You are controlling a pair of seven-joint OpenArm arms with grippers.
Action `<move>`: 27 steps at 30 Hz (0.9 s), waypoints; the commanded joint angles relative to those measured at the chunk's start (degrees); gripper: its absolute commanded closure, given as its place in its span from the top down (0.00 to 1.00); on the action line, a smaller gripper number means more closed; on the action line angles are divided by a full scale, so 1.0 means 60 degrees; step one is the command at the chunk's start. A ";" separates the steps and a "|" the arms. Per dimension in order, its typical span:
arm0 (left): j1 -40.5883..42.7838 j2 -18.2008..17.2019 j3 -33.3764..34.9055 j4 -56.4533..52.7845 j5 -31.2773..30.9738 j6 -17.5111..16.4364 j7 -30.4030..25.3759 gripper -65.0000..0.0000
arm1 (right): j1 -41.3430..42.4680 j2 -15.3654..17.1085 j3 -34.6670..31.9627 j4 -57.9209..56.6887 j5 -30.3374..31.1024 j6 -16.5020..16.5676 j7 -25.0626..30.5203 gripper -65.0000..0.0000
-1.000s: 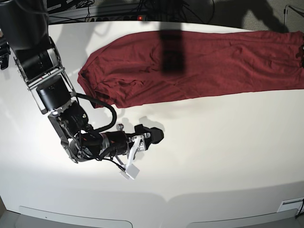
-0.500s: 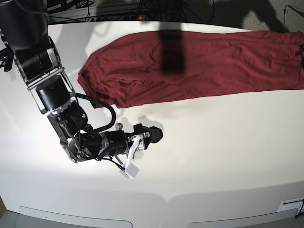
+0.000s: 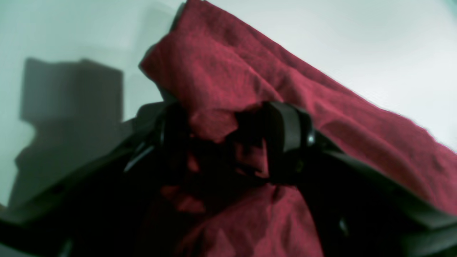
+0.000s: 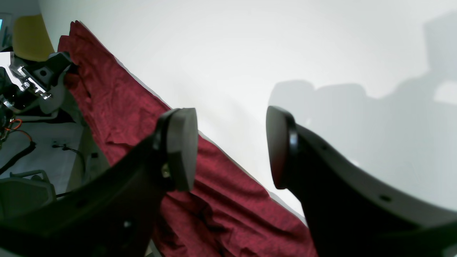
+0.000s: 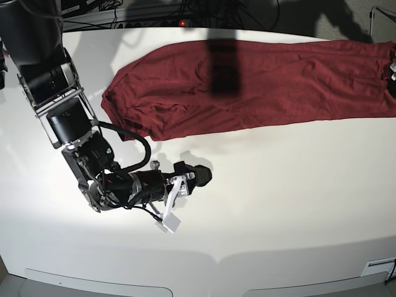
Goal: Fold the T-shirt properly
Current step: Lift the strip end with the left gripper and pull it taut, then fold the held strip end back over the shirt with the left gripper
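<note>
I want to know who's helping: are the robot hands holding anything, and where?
The left gripper pinches the T-shirt by a bunched edge at its far end. The right gripper is open, holding nothing.

We see the large maroon knit T-shirt (image 5: 260, 86) spread across the white table's (image 5: 278, 204) far side, our right gripper (image 5: 199, 175) just before it.

White worktop (image 5: 278, 185), matte, with rounded front corners. Cables (image 5: 99, 9) and a small red light (image 5: 182, 23) lie behind its far edge. A white label (image 5: 378, 267) sits at its front right corner. A yellow object (image 4: 30, 37) stands beyond it.
</note>
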 commanded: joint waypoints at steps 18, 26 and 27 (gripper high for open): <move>0.0062 -0.0098 0.0055 0.0000 -0.0423 -0.0057 -0.1300 0.00 | 0.0313 0.0029 0.0066 0.0135 0.0222 0.0090 0.0146 0.48; 0.0066 -0.1009 0.0055 0.0047 -0.0535 -0.0057 -0.1220 0.00 | 0.0313 0.0025 0.0066 0.0135 0.0226 0.0090 0.0160 0.48; 0.0069 -0.1042 0.0055 0.0113 -0.0827 -0.0057 -0.0907 0.00 | 0.0313 0.0029 0.0066 0.0135 0.0226 0.0090 0.0164 0.48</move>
